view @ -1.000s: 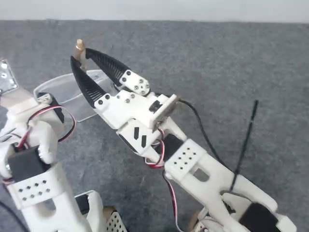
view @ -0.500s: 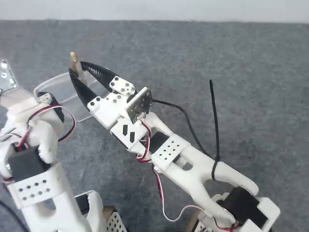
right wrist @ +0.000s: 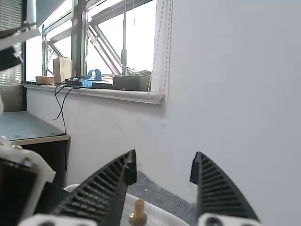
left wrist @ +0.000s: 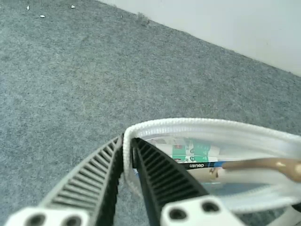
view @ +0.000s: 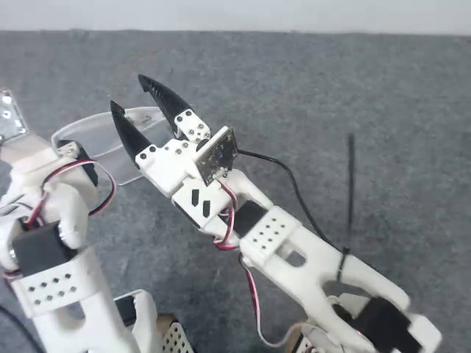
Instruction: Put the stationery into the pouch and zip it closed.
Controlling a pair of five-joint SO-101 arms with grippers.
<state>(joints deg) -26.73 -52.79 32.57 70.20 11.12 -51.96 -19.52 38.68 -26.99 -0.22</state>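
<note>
The clear pouch (view: 103,140) lies open at the left of the grey carpet. My left gripper (left wrist: 128,141) is shut on its white zipper rim (left wrist: 211,125) and holds the mouth open. Inside lie a green-labelled item (left wrist: 193,151), a blue pen (left wrist: 197,165) and a tan pen (left wrist: 263,165). My right gripper (view: 129,93) hangs open just above the pouch mouth with nothing between its fingers. In the right wrist view the right gripper (right wrist: 164,155) frames the tan pen's end (right wrist: 138,212), which stands up below the fingers, over the pouch rim (right wrist: 155,215).
Grey carpet (view: 353,88) covers the table, with free room to the right and at the back. A black cable (view: 350,191) rises off the right arm. A white wall (left wrist: 225,23) borders the far edge.
The right gripper, shut on the tan-tipped pen a second ago, has opened and let it go into the pouch. The right arm swung slightly right. The left arm kept still.
</note>
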